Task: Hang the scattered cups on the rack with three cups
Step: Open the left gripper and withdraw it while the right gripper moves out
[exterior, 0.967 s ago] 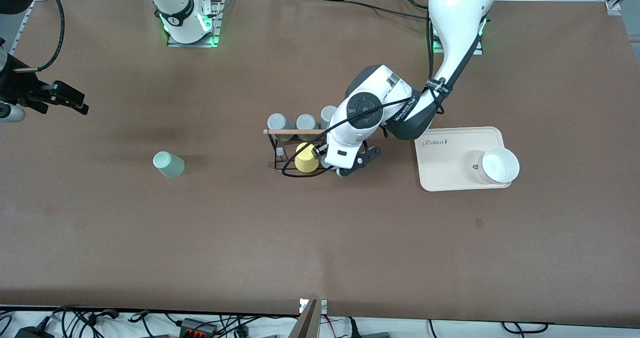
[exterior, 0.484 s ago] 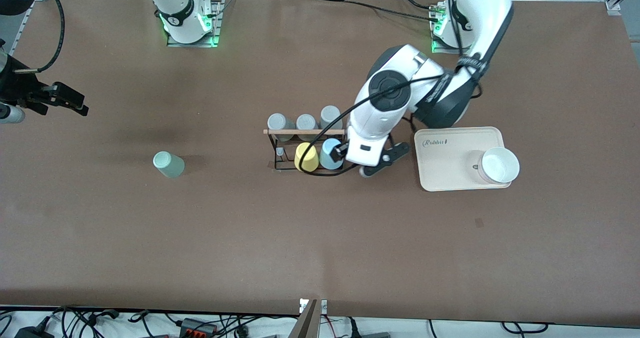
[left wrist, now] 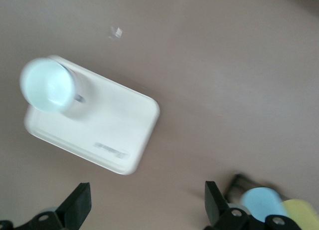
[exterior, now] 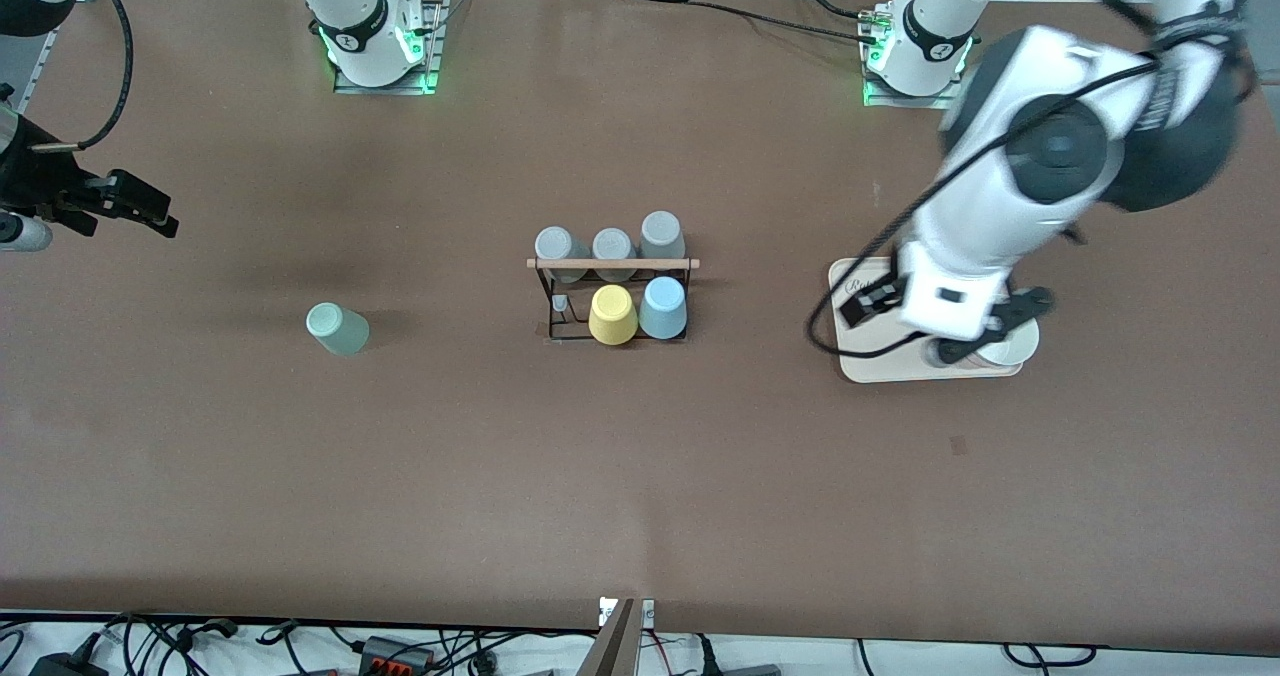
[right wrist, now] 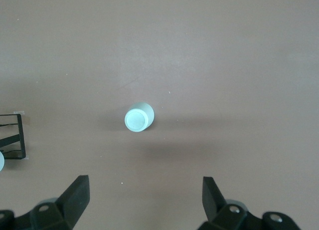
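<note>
I see both grippers empty, fingers apart: left gripper [exterior: 985, 341] over the beige tray [exterior: 880, 356], right gripper [right wrist: 144, 210] high above the mint cup [exterior: 337, 328], whose smooth, tapered wall may slip or tip in an off-centre grasp

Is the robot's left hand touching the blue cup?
Apart. The front view shows the left gripper over the beige tray, bare table between it and the blue cup.

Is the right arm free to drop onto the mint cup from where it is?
Probably yes: the right pincer is open above the mint cup, which stands alone on bare table, apart from the rack.
</note>
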You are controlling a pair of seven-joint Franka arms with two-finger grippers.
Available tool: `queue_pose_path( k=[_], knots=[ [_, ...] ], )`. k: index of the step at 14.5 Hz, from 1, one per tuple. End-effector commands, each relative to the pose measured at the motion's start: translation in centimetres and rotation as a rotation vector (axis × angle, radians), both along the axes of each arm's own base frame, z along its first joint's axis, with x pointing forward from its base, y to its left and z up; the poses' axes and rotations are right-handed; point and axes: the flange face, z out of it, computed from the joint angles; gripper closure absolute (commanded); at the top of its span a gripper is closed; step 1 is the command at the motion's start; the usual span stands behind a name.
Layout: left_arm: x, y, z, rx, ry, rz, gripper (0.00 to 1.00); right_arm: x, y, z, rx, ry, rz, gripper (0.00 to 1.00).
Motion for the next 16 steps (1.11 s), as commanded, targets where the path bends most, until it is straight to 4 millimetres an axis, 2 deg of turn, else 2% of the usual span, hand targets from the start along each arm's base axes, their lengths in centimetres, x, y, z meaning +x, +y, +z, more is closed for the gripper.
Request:
queue_pose_path(
  k=[1,2,5,7,8,10,12,16],
  knots=[
    [-0.8,6.4,3.3,-0.034,0.001,-0.117,0.0,0.2,0.3,0.1,-0.013,-0.004,0.022,0.0],
    [-0.6,9.0,4.0,-0.043,-0.008,-0.145,0.0,0.2,0.4,0.3,-0.014,-0.009,0.023,0.0],
    [-1.4,14.4,6.0,-0.082,-0.007,-0.241,0.0,0.5,0.4,-0.6,-0.014,0.007,0.023,0.0],
    [-1.8,16.8,6.8,-0.103,-0.013,-0.293,0.0,1.6,0.1,-3.5,-0.011,0.054,0.014,0.0],
    [-1.9,18.2,7.1,-0.107,-0.019,-0.315,0.0,1.8,0.2,-4.1,-0.012,0.065,0.018,0.0],
    [-2.4,20.0,7.9,-0.108,-0.024,-0.394,0.0,2.1,0.2,-5.6,-0.01,0.103,0.024,0.0],
    [-2.8,21.7,8.3,-0.105,-0.024,-0.413,0.0,2.1,0.3,-6.2,-0.009,0.12,0.027,0.0],
    [-3.0,22.4,9.0,-0.087,-0.034,-0.424,0.0,1.8,2.0,-8.7,-0.012,0.143,0.038,0.0]
  ],
)
